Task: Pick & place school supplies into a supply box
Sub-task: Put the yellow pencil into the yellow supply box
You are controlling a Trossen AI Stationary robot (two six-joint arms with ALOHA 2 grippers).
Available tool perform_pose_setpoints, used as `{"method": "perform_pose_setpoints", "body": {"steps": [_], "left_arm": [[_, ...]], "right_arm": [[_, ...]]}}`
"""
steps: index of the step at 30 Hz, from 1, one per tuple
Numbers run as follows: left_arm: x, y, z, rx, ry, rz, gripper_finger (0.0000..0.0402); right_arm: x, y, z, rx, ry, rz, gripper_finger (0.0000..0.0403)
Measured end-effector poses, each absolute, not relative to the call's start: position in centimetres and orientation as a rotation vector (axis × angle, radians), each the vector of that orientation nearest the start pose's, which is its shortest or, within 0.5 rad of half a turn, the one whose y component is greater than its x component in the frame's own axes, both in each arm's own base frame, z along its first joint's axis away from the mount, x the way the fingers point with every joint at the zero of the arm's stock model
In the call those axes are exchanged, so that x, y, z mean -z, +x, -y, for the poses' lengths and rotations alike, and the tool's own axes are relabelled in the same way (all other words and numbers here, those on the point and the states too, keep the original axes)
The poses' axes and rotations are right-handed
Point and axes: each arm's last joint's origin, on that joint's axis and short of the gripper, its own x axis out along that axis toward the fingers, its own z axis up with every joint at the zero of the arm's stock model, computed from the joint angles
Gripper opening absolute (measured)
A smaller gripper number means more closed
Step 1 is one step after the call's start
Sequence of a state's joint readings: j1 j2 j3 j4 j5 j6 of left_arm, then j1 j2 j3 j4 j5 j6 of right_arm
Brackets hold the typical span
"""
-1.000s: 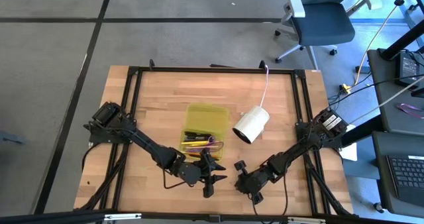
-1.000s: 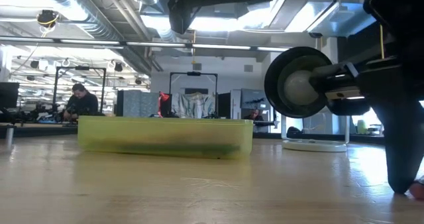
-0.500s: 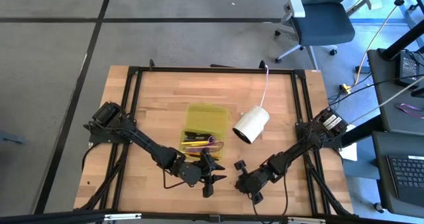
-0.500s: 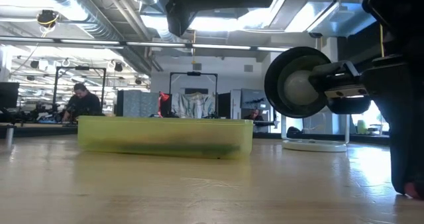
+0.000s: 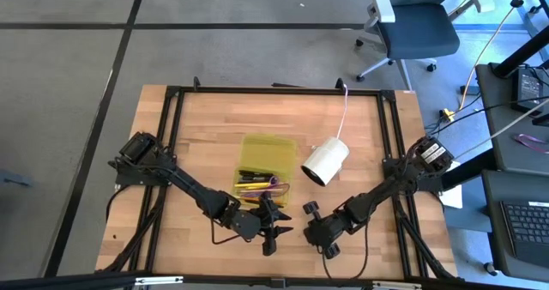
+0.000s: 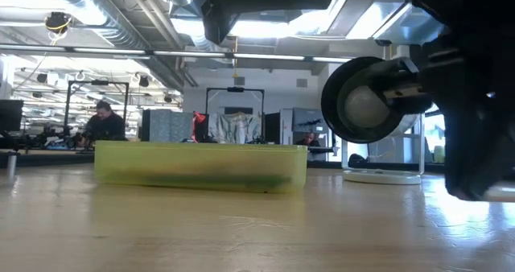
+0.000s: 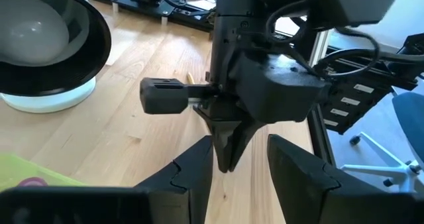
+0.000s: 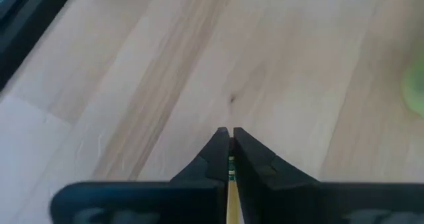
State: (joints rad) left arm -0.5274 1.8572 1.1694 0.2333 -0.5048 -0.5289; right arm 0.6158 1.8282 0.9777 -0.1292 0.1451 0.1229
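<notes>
Item: right gripper (image 8: 230, 144), fingers pinched on a thin yellow pencil (image 8: 231, 184) over the desk (image 5: 360, 144), supply box (image 5: 266, 161) at ten o'clock; left gripper (image 5: 273, 230) half-spread, empty, beside; risk: slim pencil twisting loose.

I see a smooth, pale wood-plank table (image 5: 360, 144), faintly glossy. The supply box (image 6: 201, 166) looks like translucent yellow-green plastic. The white cylinder (image 5: 325, 161) looks smooth and matt.
</notes>
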Motion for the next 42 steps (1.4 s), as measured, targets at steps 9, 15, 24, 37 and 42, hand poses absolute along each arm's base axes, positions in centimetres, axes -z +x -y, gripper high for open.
{"method": "perform_pose_setpoints", "body": {"steps": [9,15,24,37,42], "left_arm": [[-20.7,35.8,19.2,-0.082,-0.297,-0.387,0.0134],[-20.4,35.6,19.1,-0.088,-0.281,-0.414,0.0133],[-20.0,35.4,19.1,-0.097,-0.308,-0.463,0.0137],[-20.1,36.1,17.8,-0.135,-0.288,-0.443,0.0137],[-20.1,36.2,17.6,-0.133,-0.279,-0.445,0.0137]], "right_arm": [[-15.2,30.2,-19.9,-0.398,-0.205,-0.899,0.0005],[-15.2,30.2,-19.8,-0.395,-0.209,-0.909,0.0007],[-14.0,28.2,-18.3,-0.289,-0.287,-1.18,0.0024],[-17.9,25.8,-18.7,-0.292,-0.19,-1.165,0.0121],[-22.8,22.1,-16.3,-0.064,-0.136,-1.078,0.0122]]}}
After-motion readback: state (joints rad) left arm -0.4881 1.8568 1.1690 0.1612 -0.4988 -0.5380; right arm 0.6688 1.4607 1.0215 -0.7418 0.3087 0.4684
